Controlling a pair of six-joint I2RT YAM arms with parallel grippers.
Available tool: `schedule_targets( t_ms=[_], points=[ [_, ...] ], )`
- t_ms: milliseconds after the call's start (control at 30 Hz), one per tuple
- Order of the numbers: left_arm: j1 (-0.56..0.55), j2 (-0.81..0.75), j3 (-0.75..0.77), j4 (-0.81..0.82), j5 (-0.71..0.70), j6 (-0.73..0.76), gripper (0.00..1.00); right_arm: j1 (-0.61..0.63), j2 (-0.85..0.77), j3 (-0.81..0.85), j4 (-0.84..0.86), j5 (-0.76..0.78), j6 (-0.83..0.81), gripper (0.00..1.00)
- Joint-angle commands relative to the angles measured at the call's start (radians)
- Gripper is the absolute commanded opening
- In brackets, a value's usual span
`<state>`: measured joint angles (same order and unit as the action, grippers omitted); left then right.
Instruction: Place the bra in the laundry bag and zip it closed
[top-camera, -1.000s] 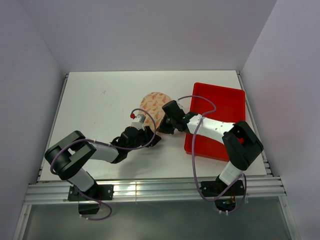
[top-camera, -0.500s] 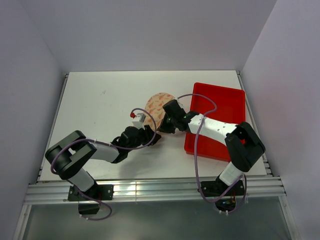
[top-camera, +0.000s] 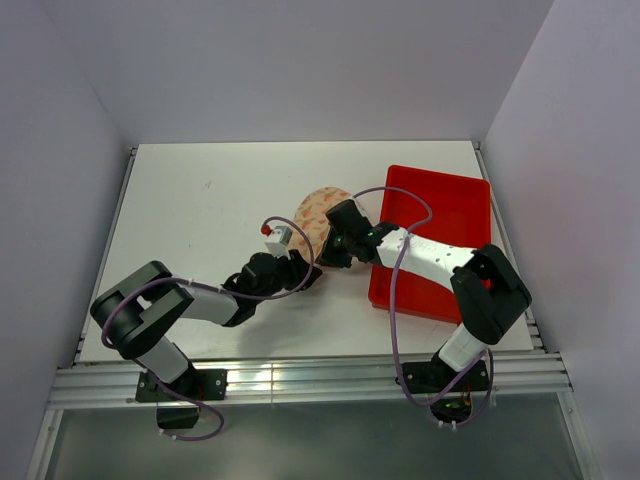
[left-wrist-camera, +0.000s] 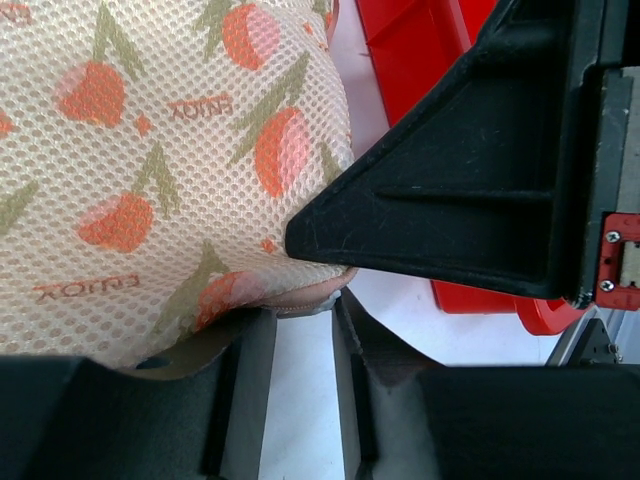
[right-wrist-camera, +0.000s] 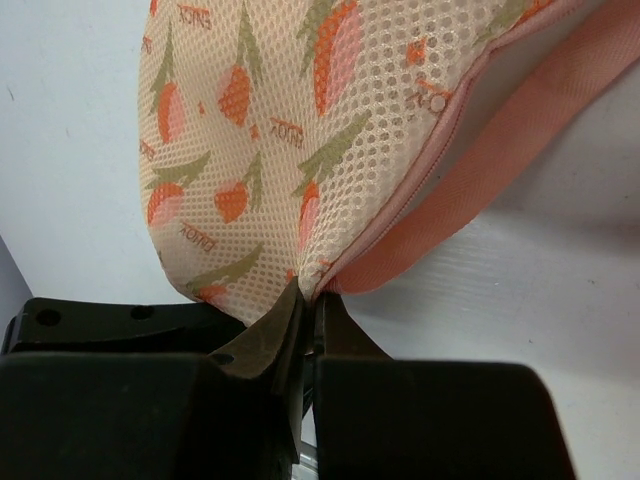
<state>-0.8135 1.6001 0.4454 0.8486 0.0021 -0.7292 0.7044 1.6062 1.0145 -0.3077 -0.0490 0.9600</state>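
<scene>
The laundry bag (top-camera: 318, 203), cream mesh with orange print, lies mid-table with its near end hidden by both grippers. My right gripper (top-camera: 323, 260) is shut on the bag's seam (right-wrist-camera: 312, 295) where the pink zipper edge and the pink loop (right-wrist-camera: 520, 110) meet. My left gripper (top-camera: 307, 271) sits just below it. Its jaws stand narrowly apart (left-wrist-camera: 305, 310), with the bag's rolled pink rim just beyond their tips. The bag (left-wrist-camera: 150, 150) fills the upper left of the left wrist view. The right gripper's black body (left-wrist-camera: 450, 170) lies against it. The bra is not in view.
A red plastic tray (top-camera: 440, 215) lies on the right side of the table, under the right arm's forearm, and also shows in the left wrist view (left-wrist-camera: 410, 50). White walls enclose the table on three sides.
The bag and the right gripper have shifted slightly to the right. The left gripper has barely moved.
</scene>
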Motion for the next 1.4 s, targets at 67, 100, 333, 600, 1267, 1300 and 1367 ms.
schedule_targets(
  t_ms=[67, 100, 333, 600, 1267, 1300, 1367],
  points=[
    [0.008, -0.014, 0.012, 0.095, -0.045, 0.034, 0.32, 0.021, -0.032, 0.010, -0.073, -0.081, -0.041, 0.00],
    [0.007, -0.014, 0.012, 0.096, -0.044, 0.034, 0.30, 0.021, -0.031, 0.010, -0.074, -0.081, -0.044, 0.00],
    [0.008, -0.006, 0.013, 0.092, -0.037, 0.033, 0.01, 0.021, -0.025, 0.010, -0.079, -0.074, -0.050, 0.00],
    [0.004, -0.028, -0.030, 0.098, -0.037, 0.011, 0.00, 0.018, -0.012, 0.024, -0.099, -0.035, -0.058, 0.00],
    [-0.016, -0.120, -0.197, -0.005, -0.135, -0.170, 0.00, -0.068, 0.098, 0.162, -0.176, 0.116, -0.247, 0.00],
    [-0.016, -0.130, -0.217, -0.008, -0.143, -0.183, 0.00, -0.071, 0.110, 0.173, -0.174, 0.115, -0.257, 0.00],
    [-0.016, -0.144, -0.240, -0.013, -0.169, -0.217, 0.00, -0.071, 0.145, 0.220, -0.180, 0.124, -0.280, 0.00]
  ],
)
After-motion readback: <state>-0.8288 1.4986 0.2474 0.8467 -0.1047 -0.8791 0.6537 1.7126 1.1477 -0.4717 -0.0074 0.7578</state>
